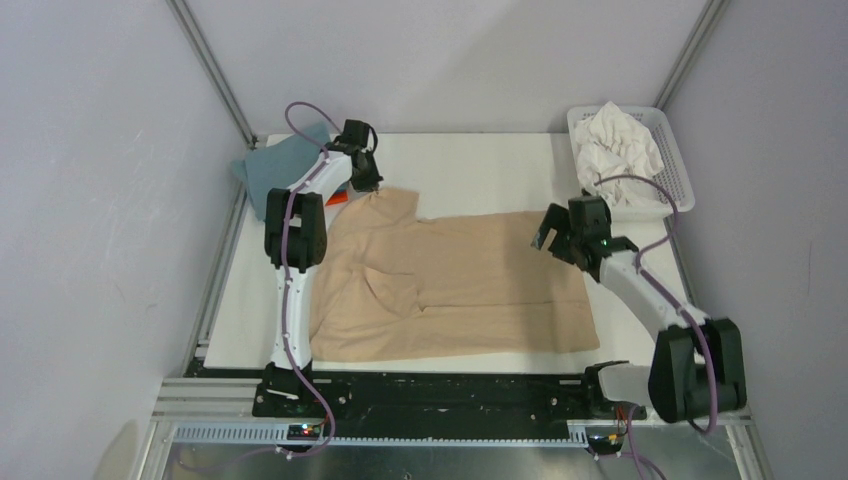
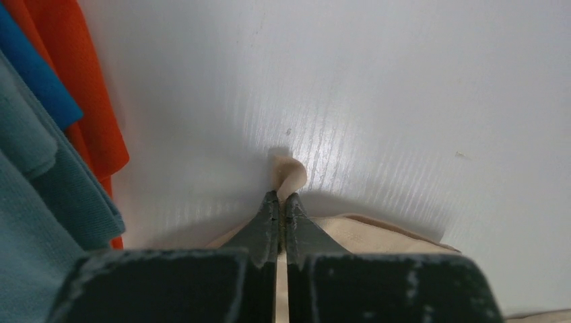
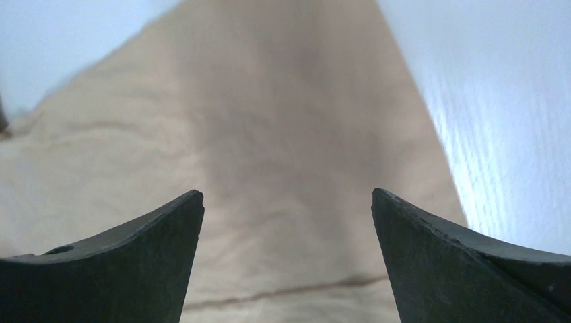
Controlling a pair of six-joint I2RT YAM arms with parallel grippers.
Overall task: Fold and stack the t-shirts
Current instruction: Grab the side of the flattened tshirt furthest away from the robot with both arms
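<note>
A tan-beige t-shirt (image 1: 470,285) lies spread over the middle of the white table (image 1: 480,165). My left gripper (image 1: 372,188) is shut on its far left corner; in the left wrist view a small nub of tan cloth (image 2: 288,176) pokes out between the closed fingertips (image 2: 281,202). My right gripper (image 1: 545,238) is open and hovers just above the shirt's far right part; the right wrist view shows tan cloth (image 3: 283,168) between the spread fingers (image 3: 168,229). A grey-blue shirt (image 1: 280,165), with orange (image 2: 87,101) and bright blue (image 2: 30,74) shirts beside it, lies at the far left.
A white slotted basket (image 1: 672,160) at the far right corner holds crumpled white cloth (image 1: 620,145). Grey walls and frame posts close in the table on three sides. Bare table surface shows beyond the shirt.
</note>
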